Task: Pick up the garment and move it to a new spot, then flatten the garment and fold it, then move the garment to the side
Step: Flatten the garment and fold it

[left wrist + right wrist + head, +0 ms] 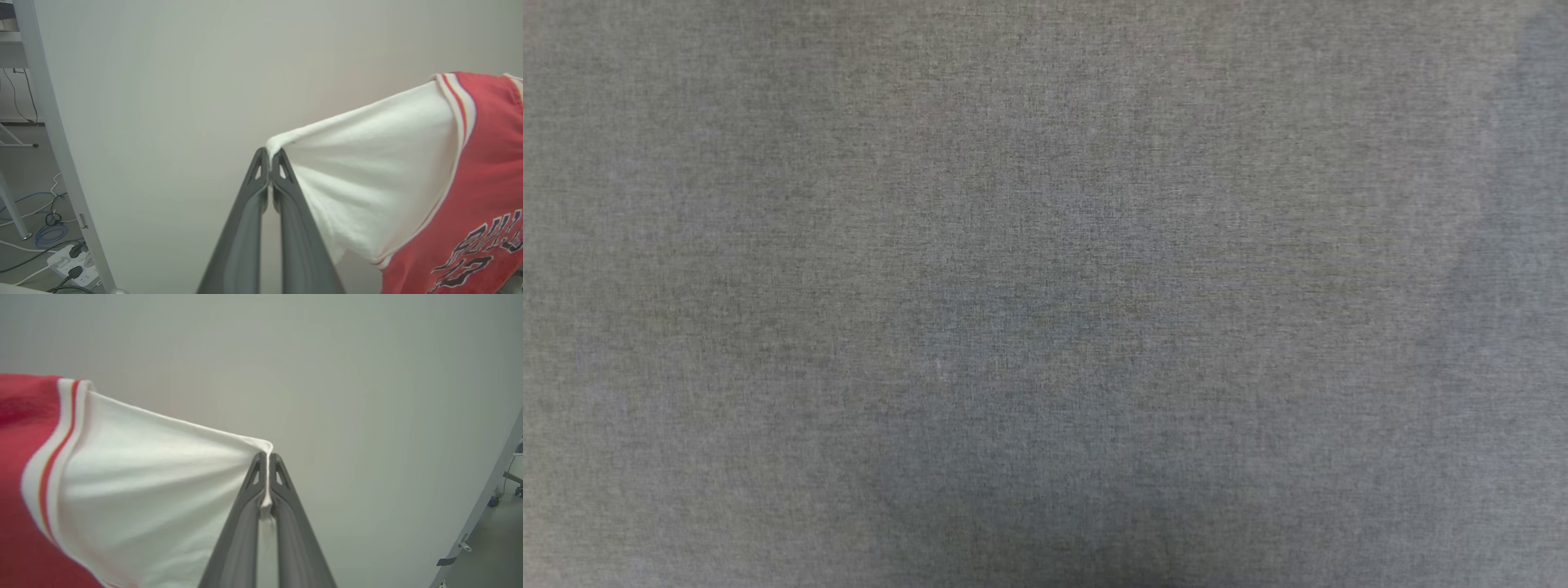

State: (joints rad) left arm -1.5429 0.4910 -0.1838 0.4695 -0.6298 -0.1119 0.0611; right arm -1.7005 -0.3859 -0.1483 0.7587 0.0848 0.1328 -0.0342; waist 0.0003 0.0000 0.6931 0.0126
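In the left wrist view my left gripper (269,157) is shut on the tip of a white sleeve of the garment (470,196), a red jersey-style shirt with striped trim and dark lettering at the lower right. It hangs stretched in front of a pale panel. In the right wrist view my right gripper (267,457) is shut on the tip of the other white sleeve, with a sliver of cloth pinched between its fingers. From there the garment (135,486) spreads left to its red body. The head view holds nothing but plain grey woven cloth (1045,294).
At the left of the left wrist view a grey table leg (61,155) stands over a floor with cables and a white power strip (69,265). The pale panel's edge and floor (498,522) show at the right of the right wrist view.
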